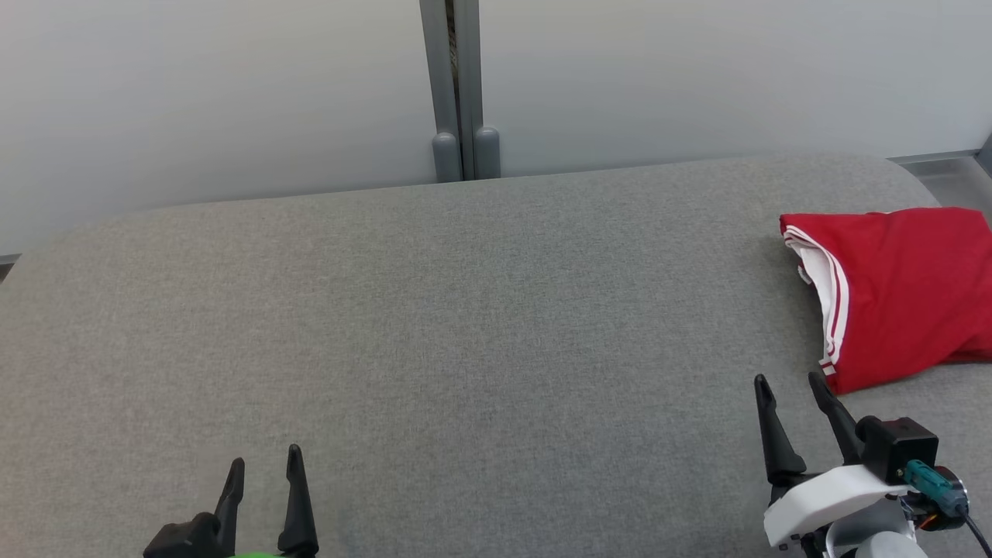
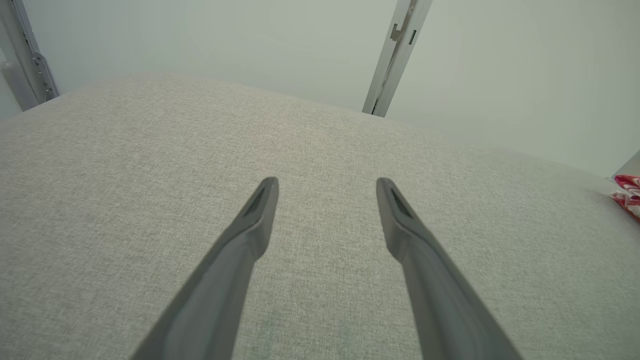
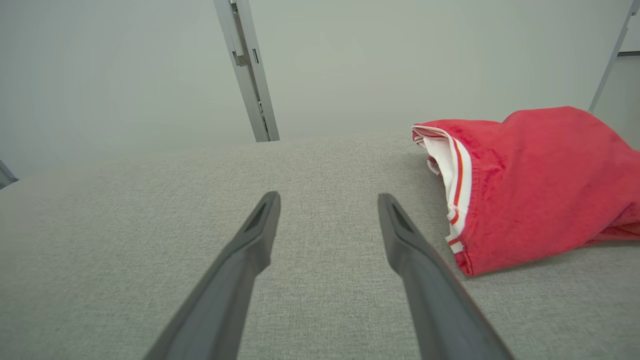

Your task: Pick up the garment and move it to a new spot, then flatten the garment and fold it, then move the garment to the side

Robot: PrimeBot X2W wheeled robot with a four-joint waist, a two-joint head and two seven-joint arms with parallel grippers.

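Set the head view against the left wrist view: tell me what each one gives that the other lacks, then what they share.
Head view's extras: the right gripper, open, near the red garment, and the bulk of that garment with its white striped trim.
Left wrist view's extra: a second metal upright at its far left edge.
Shared: the left gripper, open over the grey fabric surface, the central metal post, the pale wall, and the garment, which in the wrist view is just a corner at the right edge.

Left claw (image 1: pixel 263 463) and right claw (image 1: pixel 789 384) both agape and empty; fingers forward
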